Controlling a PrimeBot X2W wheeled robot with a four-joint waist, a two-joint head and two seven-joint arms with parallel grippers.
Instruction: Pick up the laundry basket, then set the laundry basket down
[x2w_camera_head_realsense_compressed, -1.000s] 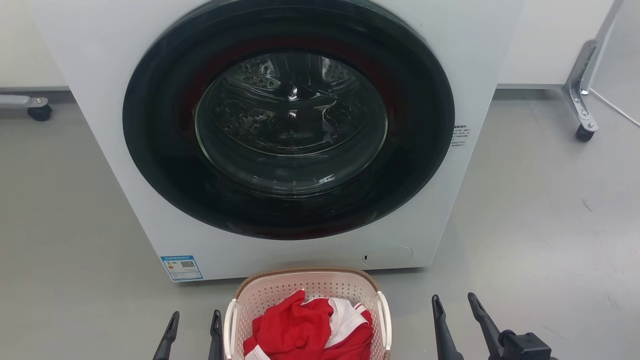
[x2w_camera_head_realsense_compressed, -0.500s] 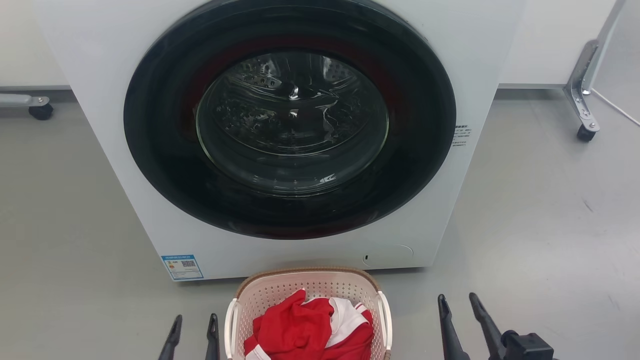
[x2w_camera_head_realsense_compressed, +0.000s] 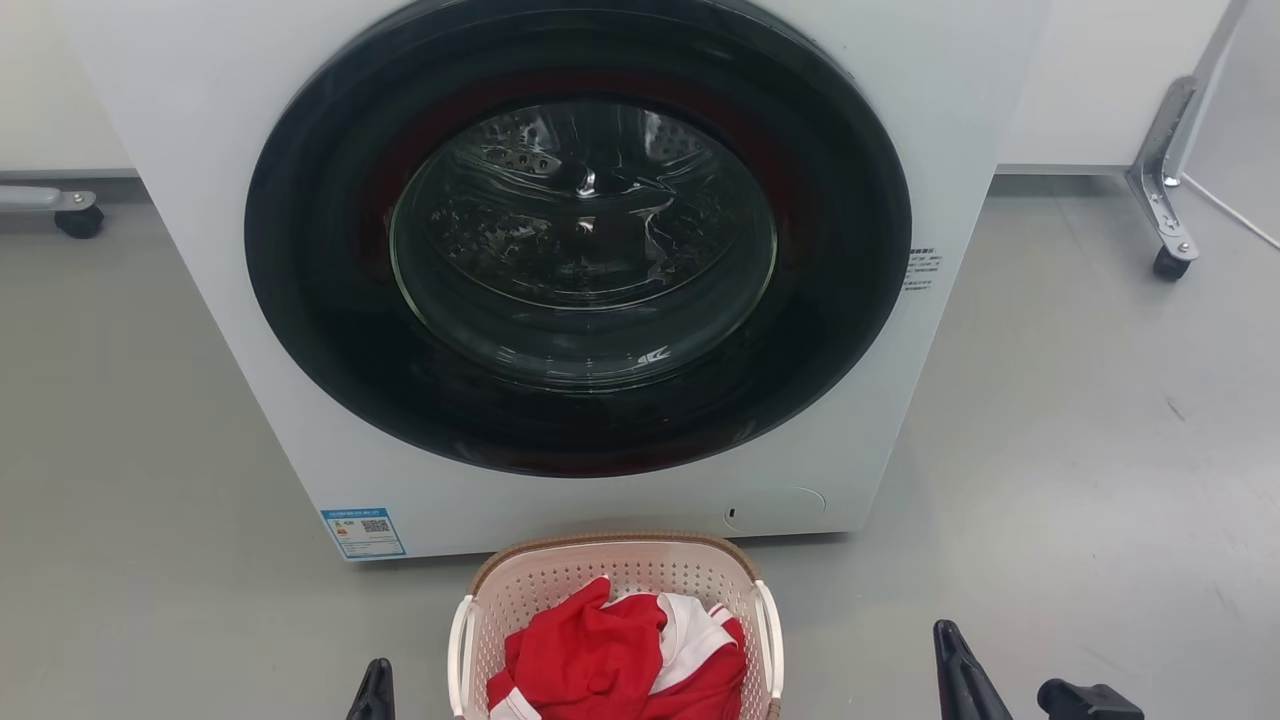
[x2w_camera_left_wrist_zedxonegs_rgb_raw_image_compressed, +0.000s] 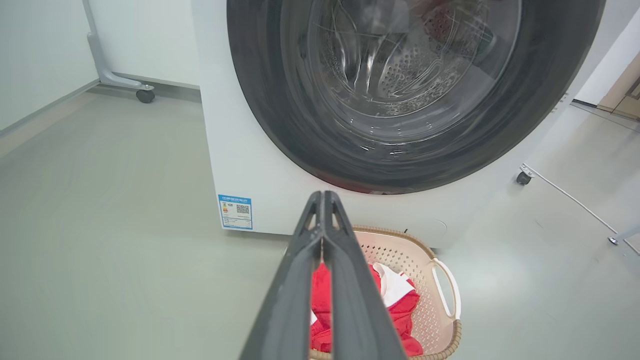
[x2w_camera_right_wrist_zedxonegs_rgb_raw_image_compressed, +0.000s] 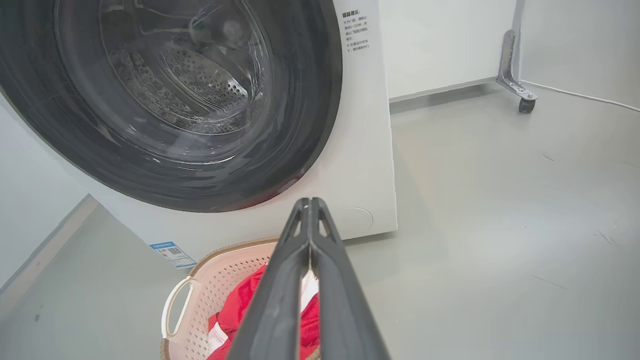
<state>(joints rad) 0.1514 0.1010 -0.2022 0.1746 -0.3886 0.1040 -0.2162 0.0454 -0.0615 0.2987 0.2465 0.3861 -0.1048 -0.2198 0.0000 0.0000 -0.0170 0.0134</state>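
over the grey floor (x2w_camera_head_realsense_compressed: 1050, 450), left end effector (x2w_camera_left_wrist_zedxonegs_rgb_raw_image_compressed: 322, 196) and right end effector (x2w_camera_right_wrist_zedxonegs_rgb_raw_image_compressed: 310, 201) have pulled back and closed.

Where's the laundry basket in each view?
Head view: laundry basket at bottom centre, before the washing machine.
Left wrist view: lower right of centre.
Right wrist view: bottom, left of centre.
Shared landmark: blue label on the washing machine's lower front corner.

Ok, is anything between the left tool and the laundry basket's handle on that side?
Nothing visible: only bare grey floor separates the left tool from the white loop handle of the cream-white perforated plastic laundry basket.
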